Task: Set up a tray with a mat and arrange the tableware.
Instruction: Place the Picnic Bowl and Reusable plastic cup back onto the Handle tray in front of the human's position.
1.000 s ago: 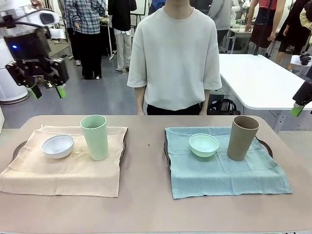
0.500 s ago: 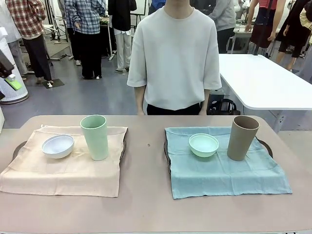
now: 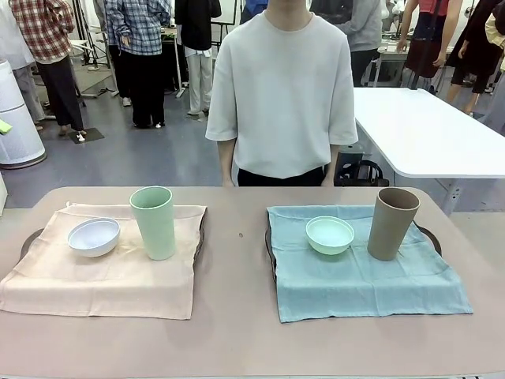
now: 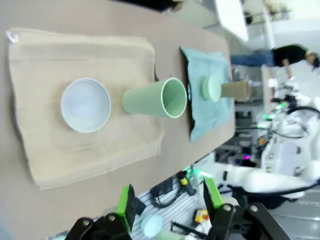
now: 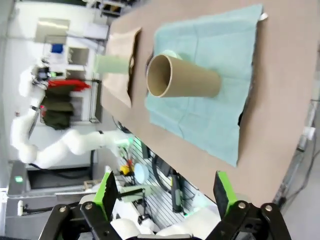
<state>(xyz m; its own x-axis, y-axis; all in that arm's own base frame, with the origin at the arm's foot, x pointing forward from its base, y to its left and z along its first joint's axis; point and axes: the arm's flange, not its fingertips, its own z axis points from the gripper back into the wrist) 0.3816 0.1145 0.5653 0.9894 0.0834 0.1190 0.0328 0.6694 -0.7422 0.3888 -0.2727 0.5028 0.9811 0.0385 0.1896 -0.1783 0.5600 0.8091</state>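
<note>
Matte plastic tableware counts four pieces: two bowls and two cups. One white bowl (image 3: pixel 94 236) and one pale green cup (image 3: pixel 153 222) stand upright on a beige mat (image 3: pixel 102 276) at the left of the surface (image 3: pixel 237 332). One mint green bowl (image 3: pixel 330 234) and one taupe-brown cup (image 3: pixel 392 223) stand upright on a teal mat (image 3: pixel 363 280) at the right. Two dark trays lie beneath the mats, their rims (image 3: pixel 271 253) showing at the edges. No brand, label or writing is legible on any piece. One person (image 3: pixel 284 91) stands at the far side. Left end effector (image 4: pixel 170 200) hangs high above the surface, fingers apart, holding nothing. Right end effector (image 5: pixel 163 192) likewise hangs clear, fingers wide apart, holding nothing.
</note>
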